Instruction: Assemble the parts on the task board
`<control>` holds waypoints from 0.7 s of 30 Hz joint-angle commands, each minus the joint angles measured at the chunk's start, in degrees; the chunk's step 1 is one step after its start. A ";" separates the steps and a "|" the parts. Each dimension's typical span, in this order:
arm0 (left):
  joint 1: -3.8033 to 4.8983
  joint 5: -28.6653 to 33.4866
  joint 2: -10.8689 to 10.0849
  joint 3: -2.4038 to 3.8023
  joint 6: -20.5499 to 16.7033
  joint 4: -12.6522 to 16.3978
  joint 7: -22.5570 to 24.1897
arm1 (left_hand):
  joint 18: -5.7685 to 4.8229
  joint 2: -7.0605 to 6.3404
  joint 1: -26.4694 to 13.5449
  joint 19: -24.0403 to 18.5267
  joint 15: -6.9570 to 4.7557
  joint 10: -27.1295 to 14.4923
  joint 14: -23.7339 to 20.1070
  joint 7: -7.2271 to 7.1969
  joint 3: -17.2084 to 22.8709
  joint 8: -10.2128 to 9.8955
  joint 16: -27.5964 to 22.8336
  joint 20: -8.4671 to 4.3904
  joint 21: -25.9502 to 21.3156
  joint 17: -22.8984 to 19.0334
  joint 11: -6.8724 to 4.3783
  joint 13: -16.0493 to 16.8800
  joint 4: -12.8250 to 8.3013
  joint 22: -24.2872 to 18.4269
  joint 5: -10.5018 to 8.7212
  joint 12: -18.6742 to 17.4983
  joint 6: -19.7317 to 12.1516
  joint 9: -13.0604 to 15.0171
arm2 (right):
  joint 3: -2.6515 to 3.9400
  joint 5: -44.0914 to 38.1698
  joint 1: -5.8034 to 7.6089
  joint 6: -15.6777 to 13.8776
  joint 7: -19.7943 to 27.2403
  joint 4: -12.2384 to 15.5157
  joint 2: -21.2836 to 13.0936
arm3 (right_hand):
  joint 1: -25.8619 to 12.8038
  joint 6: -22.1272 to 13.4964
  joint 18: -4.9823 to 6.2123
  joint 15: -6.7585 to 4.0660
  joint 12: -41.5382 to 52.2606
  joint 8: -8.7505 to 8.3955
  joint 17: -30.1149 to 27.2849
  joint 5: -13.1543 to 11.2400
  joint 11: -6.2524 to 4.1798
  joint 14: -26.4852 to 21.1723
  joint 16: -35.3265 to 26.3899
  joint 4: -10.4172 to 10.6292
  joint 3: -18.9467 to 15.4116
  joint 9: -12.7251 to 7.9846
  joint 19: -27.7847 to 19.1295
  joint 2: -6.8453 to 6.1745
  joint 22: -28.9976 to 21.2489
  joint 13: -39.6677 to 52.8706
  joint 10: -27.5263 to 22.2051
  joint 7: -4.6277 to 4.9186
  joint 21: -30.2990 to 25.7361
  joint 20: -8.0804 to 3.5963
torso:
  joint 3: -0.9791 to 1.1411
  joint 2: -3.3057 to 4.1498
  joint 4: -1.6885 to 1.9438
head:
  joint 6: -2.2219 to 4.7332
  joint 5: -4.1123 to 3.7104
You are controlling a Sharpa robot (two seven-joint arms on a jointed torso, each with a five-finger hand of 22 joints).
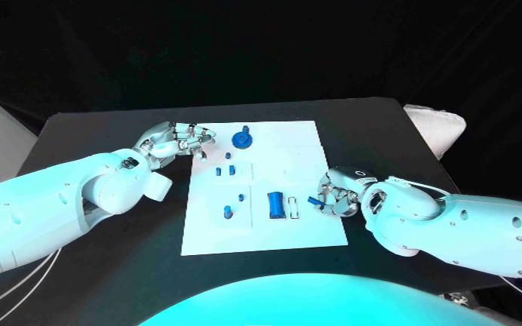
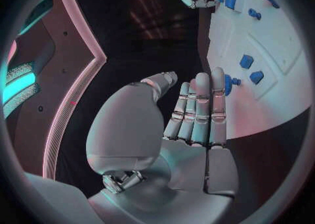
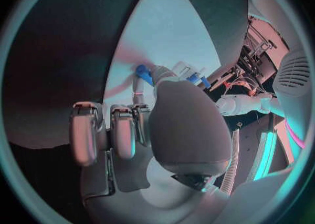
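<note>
The white task board (image 1: 272, 224) lies in the middle of the black table. My right hand (image 1: 339, 192) is at the board's right edge and pinches a small blue part (image 1: 314, 201) between thumb and finger; the right wrist view shows that blue part (image 3: 143, 71) at the fingertips, over the board (image 3: 170, 24). My left hand (image 1: 179, 141) hovers at the board's far left corner with straight fingers (image 2: 197, 111), holding nothing. A round blue part (image 1: 243, 139) stands just to its right. Small blue pieces (image 1: 231, 167) and a blue cylinder (image 1: 275, 204) sit on the board.
An empty rectangular slot is beside the blue one. More small blue pieces (image 1: 228, 210) lie near the board's left side. Bare black table (image 1: 130, 266) surrounds the board. A white padded object (image 1: 435, 126) sits at the table's far right edge.
</note>
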 commanded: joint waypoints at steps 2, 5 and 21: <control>-0.04 0.07 0.04 0.03 0.74 0.22 0.47 | 0.31 0.13 0.39 0.37 -0.04 -0.50 -0.50 -0.06 0.02 0.21 -0.10 0.15 -0.29 -0.07 0.00 -0.06 0.41 -0.05 0.18 0.15 -0.50 0.08 | -0.64 2.27 -0.78 0.99 -2.57 -0.24 -0.20 | -1.92 0.26 -0.28 -0.47 -0.12 0.52 13.23 0.59 -0.37 5.45 -0.14 -9.14 10.76 -14.92 4.96 -0.78 13.76 12.52 3.74 -0.16 0.15 -0.31 | 0.00 0.00 -0.08 | 0.00 0.09; -0.04 0.07 0.03 0.03 0.78 0.22 0.42 | 0.31 0.17 0.40 0.39 -0.03 -0.51 -0.52 -0.05 0.01 0.23 -0.08 0.15 -0.34 -0.07 0.01 -0.07 0.49 -0.08 0.18 0.19 -0.50 0.09 | -0.62 6.37 -0.76 -0.28 -0.67 0.62 -0.61 | -2.90 0.15 -0.34 -0.52 0.15 0.81 13.42 1.45 -0.42 5.49 -0.03 -9.53 12.19 -14.58 5.03 -0.73 13.84 12.65 3.89 -0.21 0.48 -0.35 | 0.02 -0.03 -0.05 | 0.00 0.11; -0.04 0.05 0.18 0.03 0.99 0.18 0.19 | 0.31 0.17 0.40 0.39 -0.03 -0.51 -0.52 -0.05 0.01 0.23 -0.08 0.15 -0.34 -0.07 0.01 -0.07 0.49 -0.08 0.18 0.19 -0.50 0.09 | -0.34 24.64 1.93 -3.15 3.15 3.91 -0.65 | -8.48 -0.49 -0.35 -0.44 0.40 1.71 13.71 0.55 -0.35 5.56 0.13 -9.81 14.22 -13.39 5.04 -0.53 13.85 12.80 4.06 -0.15 0.55 -0.32 | -0.07 -0.01 0.06 | 0.00 0.12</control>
